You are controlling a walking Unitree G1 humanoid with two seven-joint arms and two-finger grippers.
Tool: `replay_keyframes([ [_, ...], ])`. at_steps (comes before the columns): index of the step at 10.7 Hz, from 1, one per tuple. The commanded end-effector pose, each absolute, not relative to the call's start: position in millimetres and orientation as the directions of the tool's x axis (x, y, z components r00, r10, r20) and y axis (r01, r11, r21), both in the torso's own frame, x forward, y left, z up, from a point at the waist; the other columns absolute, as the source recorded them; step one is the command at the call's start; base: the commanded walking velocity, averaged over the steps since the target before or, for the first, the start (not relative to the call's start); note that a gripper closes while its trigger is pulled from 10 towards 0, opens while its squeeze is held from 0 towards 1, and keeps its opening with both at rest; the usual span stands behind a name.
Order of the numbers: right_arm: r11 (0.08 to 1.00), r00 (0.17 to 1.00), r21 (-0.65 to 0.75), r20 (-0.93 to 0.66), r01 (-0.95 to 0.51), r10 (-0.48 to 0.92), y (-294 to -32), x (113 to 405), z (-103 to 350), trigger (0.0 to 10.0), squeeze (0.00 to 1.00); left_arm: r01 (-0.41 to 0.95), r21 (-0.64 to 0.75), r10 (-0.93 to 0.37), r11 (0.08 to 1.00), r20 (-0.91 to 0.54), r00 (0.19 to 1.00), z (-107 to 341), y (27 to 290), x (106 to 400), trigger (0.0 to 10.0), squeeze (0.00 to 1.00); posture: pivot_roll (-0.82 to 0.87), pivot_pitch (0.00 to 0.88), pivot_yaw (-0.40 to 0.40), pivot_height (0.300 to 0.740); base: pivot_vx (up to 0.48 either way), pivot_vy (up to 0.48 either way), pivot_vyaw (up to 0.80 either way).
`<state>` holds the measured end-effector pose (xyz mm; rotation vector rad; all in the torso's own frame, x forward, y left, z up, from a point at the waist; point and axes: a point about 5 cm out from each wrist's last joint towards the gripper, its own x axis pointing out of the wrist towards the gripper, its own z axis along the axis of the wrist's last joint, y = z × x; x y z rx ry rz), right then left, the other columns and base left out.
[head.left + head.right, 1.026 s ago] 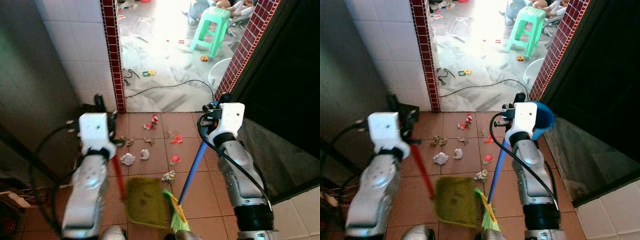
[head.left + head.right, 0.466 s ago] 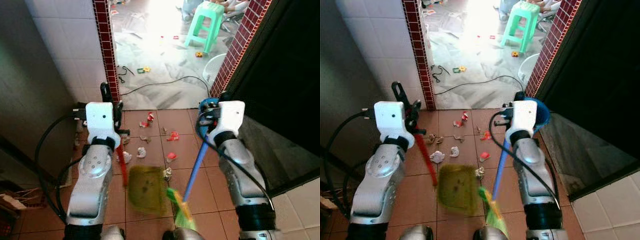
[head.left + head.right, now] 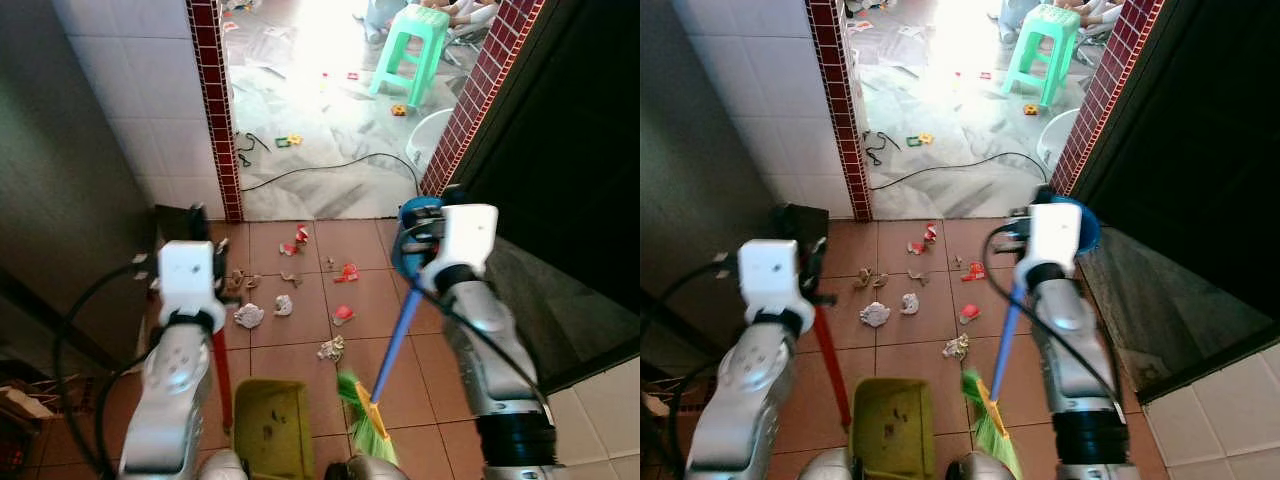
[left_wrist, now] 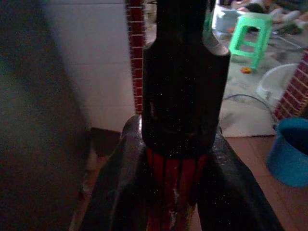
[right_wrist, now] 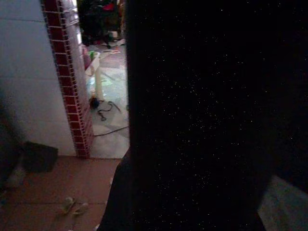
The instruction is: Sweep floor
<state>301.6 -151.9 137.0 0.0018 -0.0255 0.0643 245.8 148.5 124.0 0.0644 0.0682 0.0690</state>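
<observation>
A yellow-green dustpan [image 3: 272,430] hangs low near my feet on a red handle [image 3: 220,365]. My left gripper [image 4: 177,192] is shut on that handle, its black fingers [image 4: 115,192] on both sides of it. My right gripper [image 3: 412,245] is shut on the blue handle [image 3: 400,335] of a broom. The broom's green bristles [image 3: 365,425] rest on the tiles just right of the dustpan. Litter lies ahead on the terracotta floor: white paper balls [image 3: 248,316], a grey crumple [image 3: 331,349] and red scraps [image 3: 349,272].
A red-brick doorway [image 3: 215,110] opens onto a bright room with a green stool [image 3: 410,50], a black cable [image 3: 330,170] and a white basin [image 3: 440,130]. A blue bucket [image 3: 1087,228] stands by the dark door [image 3: 580,150] on the right. A grey wall closes the left.
My left arm has drawn back and the dustpan has come down and nearer to me. The broom has barely shifted.
</observation>
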Motion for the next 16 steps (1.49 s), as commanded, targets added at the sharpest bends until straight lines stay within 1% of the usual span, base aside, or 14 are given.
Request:
replay_keyframes([
  [1, 1.000, 0.999, -0.002, 0.046, -0.025, 0.025, -161, 303, 140, 10.0, 0.00, -0.084, 0.072, 0.084, 0.994, 0.009, 0.996, 137, 151, 246, 10.0, 0.00, 0.00, 0.036, -0.057, 0.740, 0.000, 0.000, 0.00],
  [2, 1.000, 0.999, 0.011, 0.043, -0.009, 0.008, -162, 302, 140, 10.0, 0.00, -0.083, 0.072, 0.082, 0.994, 0.007, 0.997, 137, 152, 247, 10.0, 0.00, 0.01, 0.045, -0.050, 0.740, 0.000, 0.000, 0.00],
  [3, 1.000, 0.999, 0.026, 0.051, -0.015, 0.014, -161, 300, 139, 3.4, 0.00, -0.075, 0.081, 0.073, 0.994, 0.020, 0.997, 140, 148, 249, 10.0, 0.00, 0.02, 0.050, -0.053, 0.740, 0.000, 0.000, 0.00],
  [4, 0.999, 0.999, 0.023, 0.040, -0.027, 0.026, -160, 300, 137, 0.0, 0.00, -0.076, 0.081, 0.074, 0.994, 0.027, 0.997, 142, 147, 250, 10.0, 0.00, 0.03, 0.049, -0.057, 0.740, 0.000, 0.000, 0.00],
  [5, 0.999, 0.999, 0.013, 0.042, -0.031, 0.031, -159, 304, 138, 10.0, 0.00, -0.084, 0.076, 0.082, 0.994, 0.027, 0.996, 141, 146, 250, 10.0, 0.00, 0.03, 0.043, -0.067, 0.740, 0.000, 0.000, 0.00],
  [9, 0.999, 0.998, 0.018, 0.049, -0.034, 0.033, -158, 301, 138, 10.0, 0.00, -0.081, 0.066, 0.079, 0.994, 0.030, 0.996, 141, 143, 250, 10.0, 0.00, 0.03, 0.045, -0.072, 0.740, 0.000, 0.000, 0.00],
  [11, 1.000, 0.998, 0.013, 0.062, -0.028, 0.028, -158, 301, 140, 10.0, 0.00, -0.045, 0.049, 0.044, 0.998, 0.037, 0.998, 143, 139, 252, 10.0, 0.00, 0.02, 0.040, -0.070, 0.740, 0.000, 0.000, 0.00],
  [14, 1.000, 0.998, 0.020, 0.059, -0.004, 0.003, -164, 302, 139, 10.0, 0.00, -0.034, 0.048, 0.032, 0.998, 0.041, 0.999, 144, 139, 252, 10.0, 0.00, 0.03, 0.040, -0.068, 0.740, 0.000, 0.000, 0.00],
  [16, 1.000, 0.998, 0.021, 0.060, -0.007, 0.006, -162, 302, 139, 10.0, 0.00, -0.026, 0.043, 0.023, 0.999, 0.048, 0.999, 146, 137, 254, 10.0, 0.00, 0.03, 0.040, -0.069, 0.740, 0.000, 0.000, 0.00],
])
